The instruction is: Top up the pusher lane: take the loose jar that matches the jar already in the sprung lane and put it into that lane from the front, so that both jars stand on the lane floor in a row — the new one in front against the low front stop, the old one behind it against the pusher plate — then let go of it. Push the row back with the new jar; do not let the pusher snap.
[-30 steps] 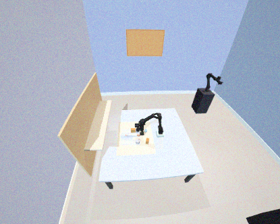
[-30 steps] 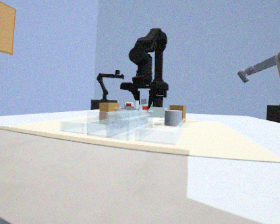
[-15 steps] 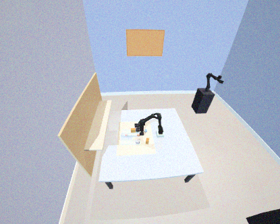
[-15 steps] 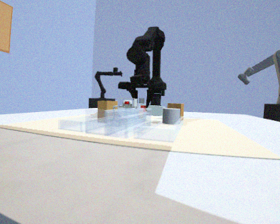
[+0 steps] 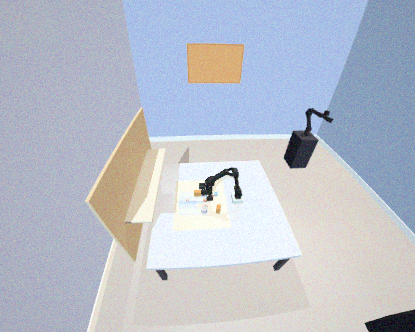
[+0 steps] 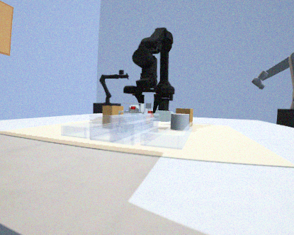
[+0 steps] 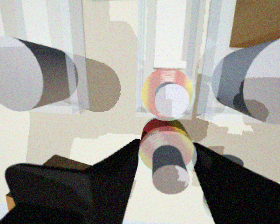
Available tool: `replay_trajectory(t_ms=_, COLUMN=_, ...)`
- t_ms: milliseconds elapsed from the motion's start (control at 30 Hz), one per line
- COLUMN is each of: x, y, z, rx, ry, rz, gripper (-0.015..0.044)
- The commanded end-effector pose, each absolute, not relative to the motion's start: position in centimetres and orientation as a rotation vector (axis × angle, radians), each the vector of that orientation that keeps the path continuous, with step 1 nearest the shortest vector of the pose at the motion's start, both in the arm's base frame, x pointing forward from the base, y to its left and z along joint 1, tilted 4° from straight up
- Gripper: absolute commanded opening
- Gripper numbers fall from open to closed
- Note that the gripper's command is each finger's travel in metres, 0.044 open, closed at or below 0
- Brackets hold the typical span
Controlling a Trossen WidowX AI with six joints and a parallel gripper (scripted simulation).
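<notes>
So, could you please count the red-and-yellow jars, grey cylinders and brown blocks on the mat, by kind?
Red-and-yellow jars: 2 (one held, one just ahead of it)
Grey cylinders: 2 ()
Brown blocks: 2 ()
Total: 6

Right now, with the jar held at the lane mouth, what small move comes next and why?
Probably ease the held jar slowly forward against the lane's jar: they look lined up, a small gap between them, and the end effector grips firmly, so a gentle push should move the row back.
</notes>
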State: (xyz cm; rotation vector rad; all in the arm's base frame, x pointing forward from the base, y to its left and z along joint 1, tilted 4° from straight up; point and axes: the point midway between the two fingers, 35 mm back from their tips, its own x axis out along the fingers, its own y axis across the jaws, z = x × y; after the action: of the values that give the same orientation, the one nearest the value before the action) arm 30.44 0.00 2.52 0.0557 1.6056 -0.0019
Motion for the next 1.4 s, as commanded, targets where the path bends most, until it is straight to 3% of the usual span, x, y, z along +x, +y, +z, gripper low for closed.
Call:
replay_trajectory(t_ms=0, x=31.0, y=0.0, z=2.7, rx=0.061, ry=1.594, rz=-0.002, gripper=0.0000)
replay_trajectory(t_ms=1367, x=32.7, y=0.0, z=2.8, rx=0.061, ry=1.592, rz=-0.002, gripper=0.0000)
